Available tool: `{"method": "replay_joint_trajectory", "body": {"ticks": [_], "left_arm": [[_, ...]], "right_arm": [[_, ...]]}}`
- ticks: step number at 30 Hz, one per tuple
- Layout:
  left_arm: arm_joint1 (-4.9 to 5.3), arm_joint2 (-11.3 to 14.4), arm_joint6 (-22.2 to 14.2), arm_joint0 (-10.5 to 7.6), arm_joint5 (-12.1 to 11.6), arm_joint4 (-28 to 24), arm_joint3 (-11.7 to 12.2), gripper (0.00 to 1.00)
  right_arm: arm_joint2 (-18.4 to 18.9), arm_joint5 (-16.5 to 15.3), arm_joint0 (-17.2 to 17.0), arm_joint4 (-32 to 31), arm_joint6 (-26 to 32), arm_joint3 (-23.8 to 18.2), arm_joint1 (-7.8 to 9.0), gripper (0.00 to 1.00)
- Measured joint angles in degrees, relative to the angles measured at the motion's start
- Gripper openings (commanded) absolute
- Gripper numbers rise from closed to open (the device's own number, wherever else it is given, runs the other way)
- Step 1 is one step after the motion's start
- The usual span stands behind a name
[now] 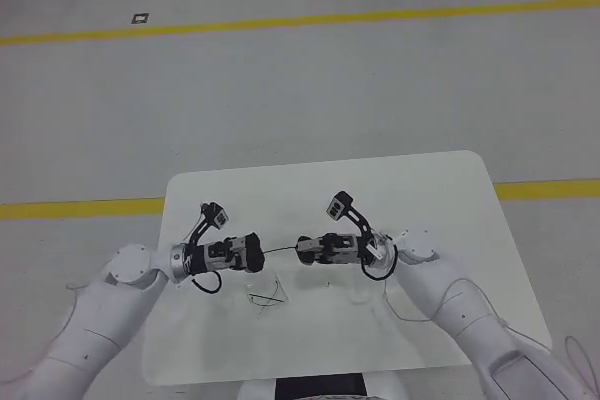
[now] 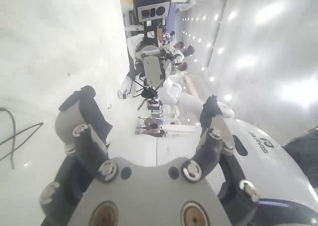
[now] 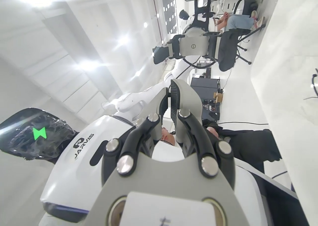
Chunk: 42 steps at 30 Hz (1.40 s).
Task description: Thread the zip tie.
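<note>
Thin black zip tie runs lengthwise over the white bench's middle. Looks like the right gripper is pinched on it, with the left gripper spread open, facing its tip.

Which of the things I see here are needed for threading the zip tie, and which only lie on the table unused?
For the job:
- zip tie, stretched between the two arms
- right gripper, fingers apparently shut on its end
- left gripper, fingers open

Lying about:
- loose black strips on the table, below the arms
</note>
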Motion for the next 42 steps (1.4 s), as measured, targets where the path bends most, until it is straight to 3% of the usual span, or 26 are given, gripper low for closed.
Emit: {"method": "replay_joint_trajectory", "body": {"ticks": [4,6,21,31,42], "left_arm": [[-1.81,-0.4,-3.1,-0.82,0.0,-1.1,1.7,1.00],[-2.25,-0.8,-3.5,-0.85,0.0,-1.3,2.0,1.00],[-2.39,0.0,-2.7,-0.70,0.5,-0.5,1.5,1.00],[-3.56,2.6,-8.4,-2.84,0.0,-5.7,5.5,1.00],[-3.96,3.1,-9.3,-3.35,0.1,-6.6,6.0,1.00]], "right_arm": [[-2.0,-1.2,1.5,1.5,0.8,2.2,-1.12,0.00],[-2.4,-1.2,2.3,1.2,0.6,2.7,-1.55,0.00],[-2.0,-1.0,1.7,-0.5,-2.0,1.5,-1.59,0.00],[-1.7,-1.2,0.7,-0.1,-0.6,0.6,-1.72,0.00],[-2.7,-1.2,1.2,0.5,0.4,1.2,-2.22,0.00]]}}
